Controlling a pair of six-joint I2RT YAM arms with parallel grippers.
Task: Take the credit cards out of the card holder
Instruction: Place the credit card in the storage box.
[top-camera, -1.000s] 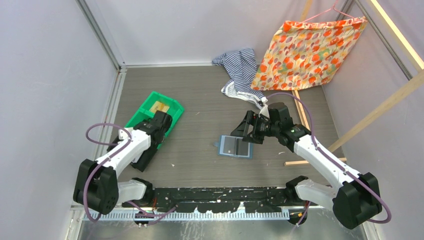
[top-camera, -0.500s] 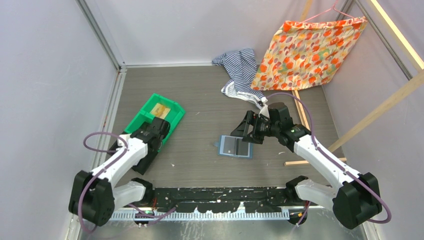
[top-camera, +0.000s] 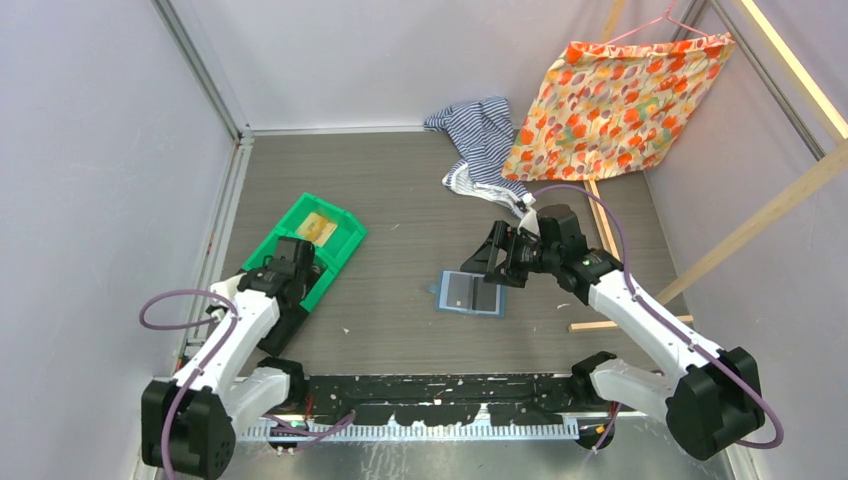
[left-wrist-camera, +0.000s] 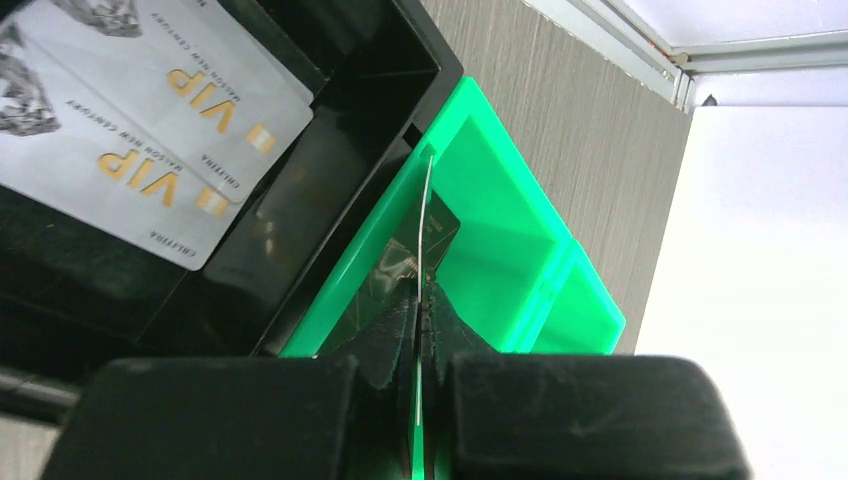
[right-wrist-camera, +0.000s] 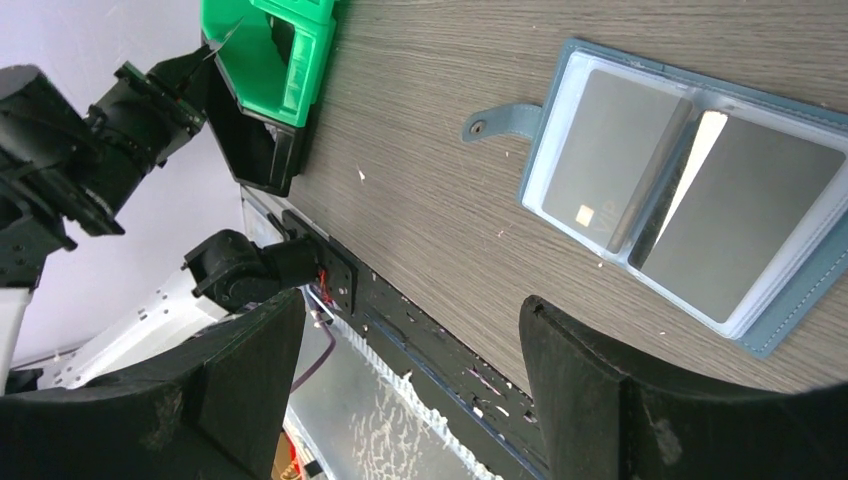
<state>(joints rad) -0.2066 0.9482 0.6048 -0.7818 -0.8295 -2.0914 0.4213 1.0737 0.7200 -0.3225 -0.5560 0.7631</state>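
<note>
**A:** What lies closest to the arm bases on the left?

**B:** A black tray (left-wrist-camera: 380, 60). Two silver VIP cards (left-wrist-camera: 150, 110) lie flat in it and overlap.

**A:** And the left gripper?

**B:** The left gripper (left-wrist-camera: 420, 300) is pinched fully together on a thin credit card (left-wrist-camera: 428, 200). From the wrist the card shows edge-on, upright over the near compartment of the green bin (top-camera: 345, 225). The bin sits right against the tray's far side. Its far compartment holds a flat yellowish thing (top-camera: 318, 222), too small to make out.

**A:** Where is the card holder?

**B:** The card holder (top-camera: 470, 293) lies open and flat near the middle of the table (top-camera: 400, 190), both panels up and its strap tab pointing left. Grey cards (right-wrist-camera: 600, 160) show behind its clear sleeves, one with a chip.

**A:** The right gripper?

**B:** The right gripper (top-camera: 483, 262) hovers just past the holder's far edge, jaws spread wide. It grips nothing and is clear of the holder.

**A:** Farther back?

**B:** A striped cloth (top-camera: 480, 135) lies crumpled near the back wall. An orange floral cloth (top-camera: 620, 100) hangs at the right.
</note>
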